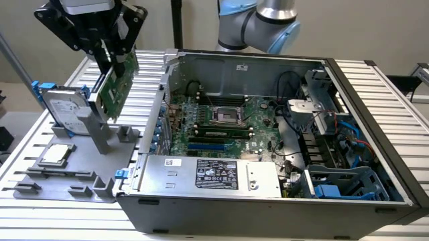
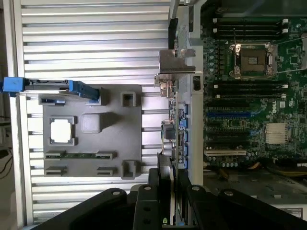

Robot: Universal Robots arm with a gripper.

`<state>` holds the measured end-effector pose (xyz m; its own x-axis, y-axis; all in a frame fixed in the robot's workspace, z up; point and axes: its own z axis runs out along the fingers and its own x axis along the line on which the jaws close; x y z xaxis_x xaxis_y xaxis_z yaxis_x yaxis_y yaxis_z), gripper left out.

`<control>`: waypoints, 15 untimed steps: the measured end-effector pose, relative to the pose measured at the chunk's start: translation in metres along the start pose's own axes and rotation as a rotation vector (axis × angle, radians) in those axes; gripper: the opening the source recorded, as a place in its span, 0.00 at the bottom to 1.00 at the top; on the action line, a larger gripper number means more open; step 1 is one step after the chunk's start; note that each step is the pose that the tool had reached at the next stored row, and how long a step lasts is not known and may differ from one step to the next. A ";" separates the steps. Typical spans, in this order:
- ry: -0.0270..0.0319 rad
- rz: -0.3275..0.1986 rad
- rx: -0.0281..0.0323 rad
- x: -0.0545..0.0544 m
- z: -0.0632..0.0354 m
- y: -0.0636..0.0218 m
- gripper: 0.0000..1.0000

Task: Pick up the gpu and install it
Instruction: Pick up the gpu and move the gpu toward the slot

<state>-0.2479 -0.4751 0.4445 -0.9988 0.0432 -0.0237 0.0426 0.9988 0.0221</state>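
The gpu [image 1: 115, 93], a green circuit board, hangs on edge above the grey holder [image 1: 60, 175] at the exterior view's left, just outside the open computer case's wall [image 1: 157, 108]. My gripper [image 1: 110, 56] is shut on its upper edge. In the wrist view the gpu [image 2: 171, 143] runs edge-on out from between my black fingers [image 2: 153, 196], with its silver end bracket [image 2: 175, 61] at the far end. My gripper [image 2: 169, 199] is over the gap between the holder [image 2: 91, 143] and the case. The motherboard [image 1: 221, 120] lies in the case with a blue slot [image 1: 209, 147] near its front.
A silver hard drive in a blue frame [image 1: 64, 108] stands on the holder to the left of the gpu. A small square silver chip [image 1: 57, 153] lies on the holder. The case holds a power supply [image 1: 208, 173], cables [image 1: 335, 135] and a blue drive cage [image 1: 342, 183]. The table [image 1: 60, 221] is ribbed metal.
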 end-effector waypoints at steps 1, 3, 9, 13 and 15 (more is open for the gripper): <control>0.0044 0.000 0.0004 -0.005 -0.0025 0.0002 0.27; 0.0121 0.000 0.0007 -0.013 -0.0069 0.0007 0.27; 0.0314 0.001 0.0016 -0.041 -0.0171 0.0021 0.27; 0.0427 0.001 0.0020 -0.059 -0.0179 0.0029 0.27; 0.0475 0.001 0.0021 -0.068 -0.0177 0.0033 0.27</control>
<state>-0.1801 -0.4751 0.4639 -0.9988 0.0432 0.0238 0.0437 0.9988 0.0200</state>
